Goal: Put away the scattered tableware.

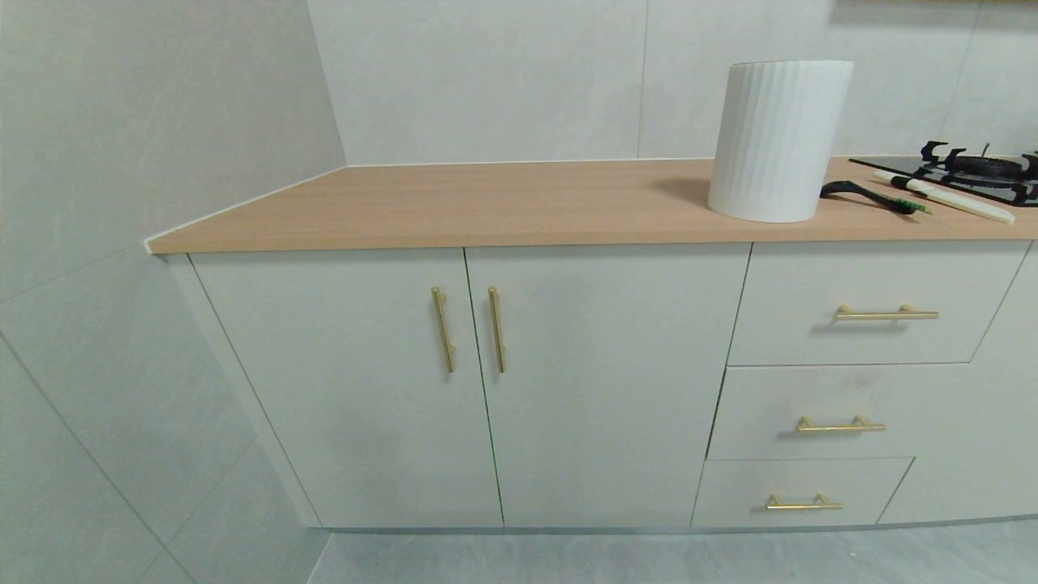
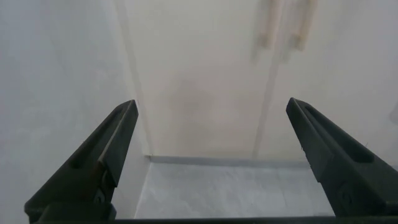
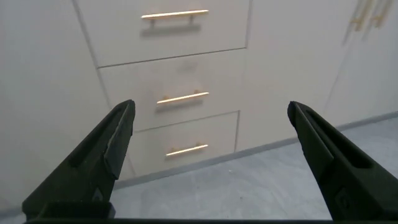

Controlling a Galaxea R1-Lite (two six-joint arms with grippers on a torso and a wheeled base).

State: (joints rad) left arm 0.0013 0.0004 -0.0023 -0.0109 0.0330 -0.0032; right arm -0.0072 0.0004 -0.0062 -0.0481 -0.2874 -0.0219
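On the wooden countertop (image 1: 486, 203) at the right stands a tall white ribbed container (image 1: 777, 139). Just right of it lie a black utensil with a green tip (image 1: 872, 197) and a white-handled utensil (image 1: 953, 197). My left gripper (image 2: 211, 112) is open and empty, low in front of the cabinet doors (image 2: 205, 74) near the floor. Facing the drawer stack (image 3: 180, 93), my right gripper (image 3: 211, 115) is open too, with nothing between its fingers.
A black gas hob (image 1: 973, 166) sits at the far right of the counter. Below are two cabinet doors with gold handles (image 1: 470, 328) and three drawers (image 1: 851, 405). Tiled walls (image 1: 122, 243) close in on the left and behind. Grey floor (image 1: 649, 560) runs along the cabinet base.
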